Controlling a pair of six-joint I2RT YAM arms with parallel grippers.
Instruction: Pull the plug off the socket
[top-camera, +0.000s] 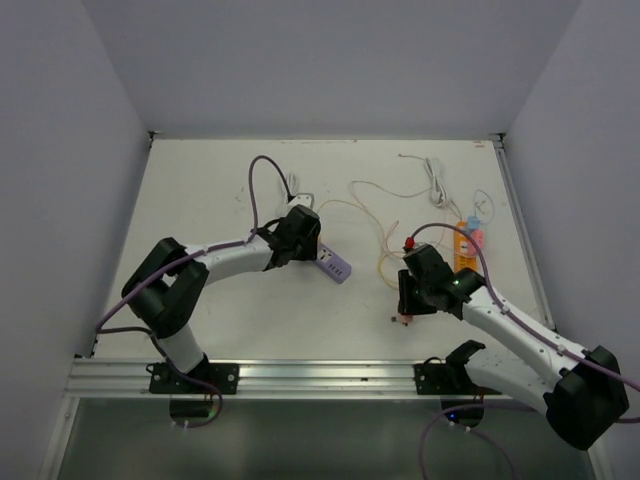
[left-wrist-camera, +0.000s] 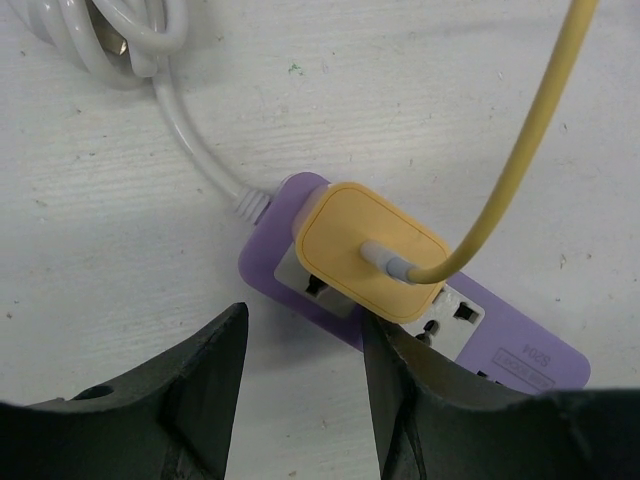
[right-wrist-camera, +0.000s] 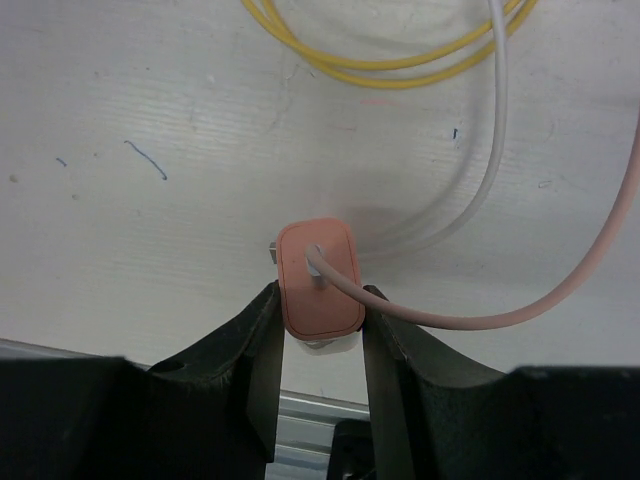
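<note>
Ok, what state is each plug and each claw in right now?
yellow plug: seated in the purple strip.
pink plug: out of any socket, a prong bare.
left claw: open, empty, by the yellow plug.
right claw: shut on the pink plug.

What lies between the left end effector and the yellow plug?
In the left wrist view, only bare table and the power strip's near edge.
</note>
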